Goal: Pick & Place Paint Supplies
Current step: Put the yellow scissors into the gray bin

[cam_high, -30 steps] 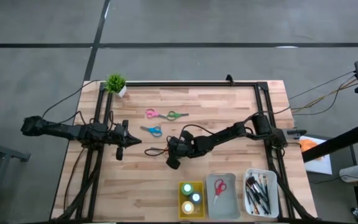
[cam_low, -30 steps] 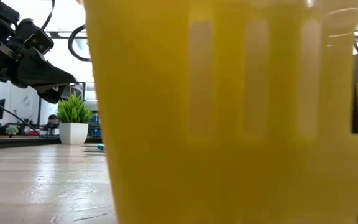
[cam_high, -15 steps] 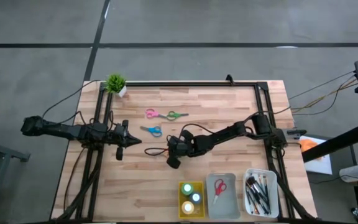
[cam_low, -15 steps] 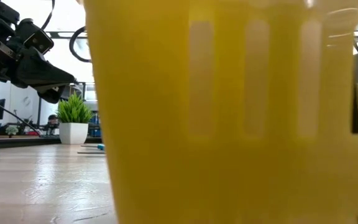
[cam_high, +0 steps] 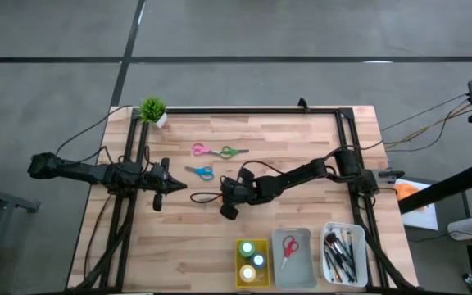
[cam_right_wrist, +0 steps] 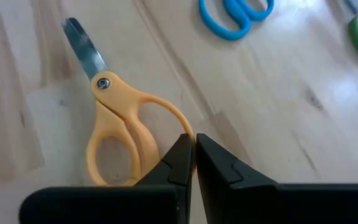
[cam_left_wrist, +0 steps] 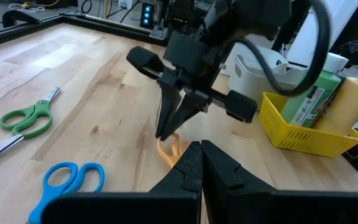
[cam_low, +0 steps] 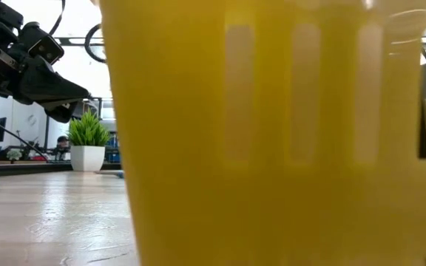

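**Right gripper pinches orange scissors near the table's middle**

The right gripper [cam_right_wrist: 193, 144] is down at the middle of the light wooden slatted table [cam_high: 318, 147], its two dark fingers pressed together on the rim of one handle loop of the orange-handled scissors [cam_right_wrist: 120, 130], which lie flat on the wood with the short steel blade pointing away from the fingers. From the left wrist view the same gripper [cam_left_wrist: 165, 132] points steeply down, its tips meeting at the orange loop [cam_left_wrist: 169, 151].

The left gripper [cam_high: 179, 186] hovers near the table's left edge, its fingers closed on nothing, aimed toward the right gripper.

Just beyond the orange pair lie the blue-handled scissors [cam_high: 200, 171], and farther toward the far edge the pink-and-green-handled scissors [cam_high: 220, 151], both flat on the wood and apart from the grippers.

Along the near edge stand three trays side by side: a yellow slotted plastic tray [cam_high: 240, 274] holding small round paint bottles [cam_high: 252, 260]; a grey tray [cam_high: 302, 266] holding red-handled scissors [cam_high: 288, 247]; and a white tray [cam_high: 361, 260] at the near right corner holding thin dark brushes [cam_high: 338, 252].

A small green potted plant in a white pot [cam_high: 153, 110] stands at the far left corner.

In the left wrist view, a green-labelled bottle in the yellow tray carries writing too small to read.
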Controlling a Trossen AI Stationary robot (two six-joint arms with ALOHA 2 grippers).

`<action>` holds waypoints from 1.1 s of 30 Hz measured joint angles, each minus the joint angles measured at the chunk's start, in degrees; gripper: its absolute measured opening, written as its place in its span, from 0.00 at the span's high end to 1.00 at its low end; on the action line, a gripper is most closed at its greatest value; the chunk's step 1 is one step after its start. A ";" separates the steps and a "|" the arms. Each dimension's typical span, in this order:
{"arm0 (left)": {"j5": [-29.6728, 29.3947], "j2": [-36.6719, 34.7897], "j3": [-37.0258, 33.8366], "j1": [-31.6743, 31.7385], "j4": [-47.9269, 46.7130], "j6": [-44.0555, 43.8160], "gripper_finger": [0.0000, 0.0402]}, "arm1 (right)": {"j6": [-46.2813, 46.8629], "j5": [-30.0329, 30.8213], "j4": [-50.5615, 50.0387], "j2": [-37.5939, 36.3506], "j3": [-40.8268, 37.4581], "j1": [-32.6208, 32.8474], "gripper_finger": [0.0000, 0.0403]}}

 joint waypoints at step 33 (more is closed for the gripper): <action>-0.02 0.02 0.00 0.02 0.01 0.00 1.00 | -26.03 -11.33 -20.25 -32.57 0.11 11.53 0.97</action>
